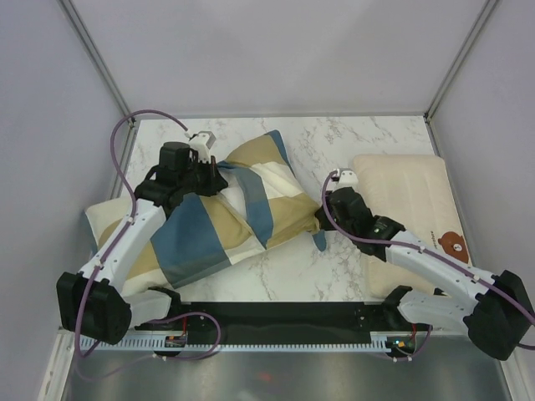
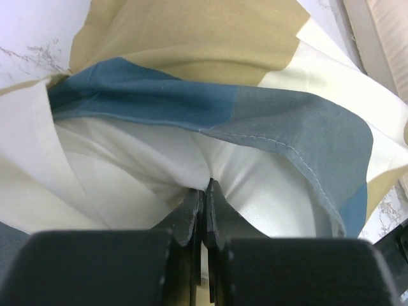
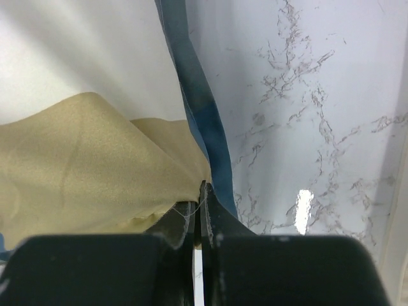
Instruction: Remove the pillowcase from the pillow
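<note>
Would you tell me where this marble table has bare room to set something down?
Two bare patches of marble table: the far strip between the pillowcase and the back wall, and the near middle, bordered by pillowcase, right arm and black base rail. The pillowcase and left arm crowd the left; the bear-print pillow fills the right.

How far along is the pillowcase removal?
Done: both grips set. In hand: the right gripper pinches the pillowcase by its tan-and-blue edge; the left gripper pinches what looks like the pillow inside the blue hem. Left: nearly everything, only one pillow corner is bare.
</note>
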Controlling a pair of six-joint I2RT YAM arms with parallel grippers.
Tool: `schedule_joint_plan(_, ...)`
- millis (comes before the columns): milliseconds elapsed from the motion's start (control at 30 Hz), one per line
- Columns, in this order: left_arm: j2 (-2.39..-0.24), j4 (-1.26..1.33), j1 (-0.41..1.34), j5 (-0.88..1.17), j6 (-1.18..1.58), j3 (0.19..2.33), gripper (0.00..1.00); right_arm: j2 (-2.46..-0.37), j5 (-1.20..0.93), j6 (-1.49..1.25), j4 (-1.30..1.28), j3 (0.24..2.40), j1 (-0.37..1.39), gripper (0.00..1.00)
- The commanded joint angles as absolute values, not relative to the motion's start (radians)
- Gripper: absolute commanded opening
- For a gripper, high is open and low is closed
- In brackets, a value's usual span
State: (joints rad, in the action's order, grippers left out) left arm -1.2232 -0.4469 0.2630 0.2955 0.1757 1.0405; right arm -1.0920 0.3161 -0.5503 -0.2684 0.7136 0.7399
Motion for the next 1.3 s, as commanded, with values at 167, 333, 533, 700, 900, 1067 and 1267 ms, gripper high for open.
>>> schedule_joint_plan(167, -1.14, -0.419, 0.216, 0.35, 0.181, 0.985, 0.02, -1.163, 0.269, -0.373, -0.276, 0.707, 0.416, 0.0)
schedule_joint_plan(333, -1.152, -0.4, 0.241, 0.373, 0.204, 0.974, 0.02, -1.191, 0.173, -0.351, -0.296, 0.771, 0.417, 0.0)
schedule_joint_plan(533, -1.155, -0.403, 0.264, 0.361, 0.207, 0.973, 0.02, -1.094, 0.143, -0.35, -0.405, 0.929, 0.485, 0.13)
schedule_joint_plan(700, -1.157, -0.408, 0.273, 0.342, 0.206, 0.976, 0.02, -1.092, 0.215, -0.376, -0.449, 1.106, 0.7, 0.59)
schedule_joint_plan(900, -1.157, -0.411, 0.284, 0.33, 0.199, 0.976, 0.02, -1.247, 0.351, -0.388, -0.442, 1.282, 0.947, 0.68)
schedule_joint_plan(1067, -1.157, -0.416, 0.295, 0.313, 0.193, 0.976, 0.02, -1.454, 0.403, -0.405, -0.413, 1.397, 1.083, 0.71)
schedule_joint_plan(1267, -1.149, -0.422, 0.31, 0.293, 0.186, 0.973, 0.02, -1.618, 0.466, -0.455, -0.417, 1.447, 1.123, 0.71)
